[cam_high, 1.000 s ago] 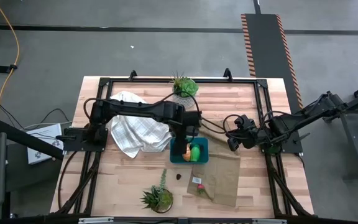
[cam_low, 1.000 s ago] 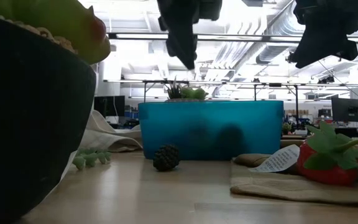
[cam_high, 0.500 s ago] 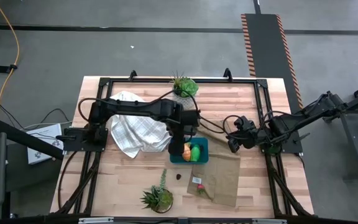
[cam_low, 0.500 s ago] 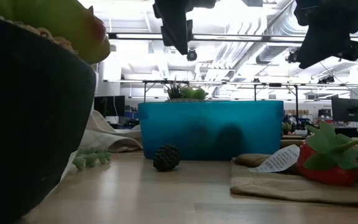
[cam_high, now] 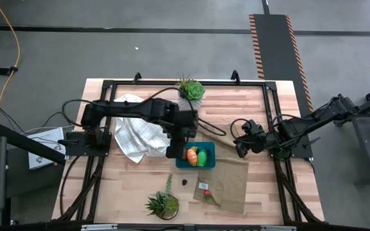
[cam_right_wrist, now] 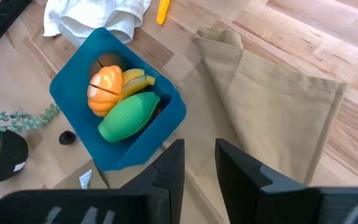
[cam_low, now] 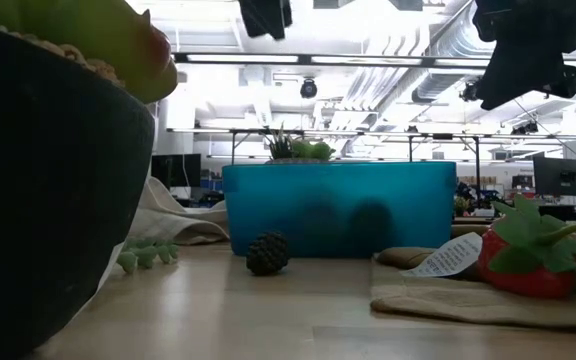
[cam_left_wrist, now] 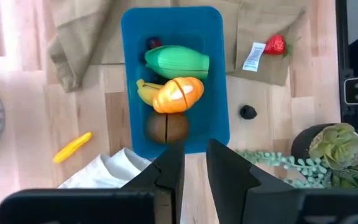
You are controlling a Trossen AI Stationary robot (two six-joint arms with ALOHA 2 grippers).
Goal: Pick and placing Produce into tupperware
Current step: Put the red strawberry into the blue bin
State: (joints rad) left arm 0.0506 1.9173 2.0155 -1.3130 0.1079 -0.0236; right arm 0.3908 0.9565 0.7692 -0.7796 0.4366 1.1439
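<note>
I see two matte black jointed arms, the left arm (cam_high: 140, 110) and right arm (cam_high: 300, 128), trailing looped black cables, each ending in blocky dark fingers (cam_left_wrist: 166, 177).

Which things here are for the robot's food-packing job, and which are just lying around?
For the job: teal tupperware, green piece, banana, orange piece, brown piece, yellow piece on the table, strawberry.

Just lying about: tan cloth, white towel, potted plants.

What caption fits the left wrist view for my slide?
Teal tupperware holding green piece, banana, orange piece, brown piece.
</note>
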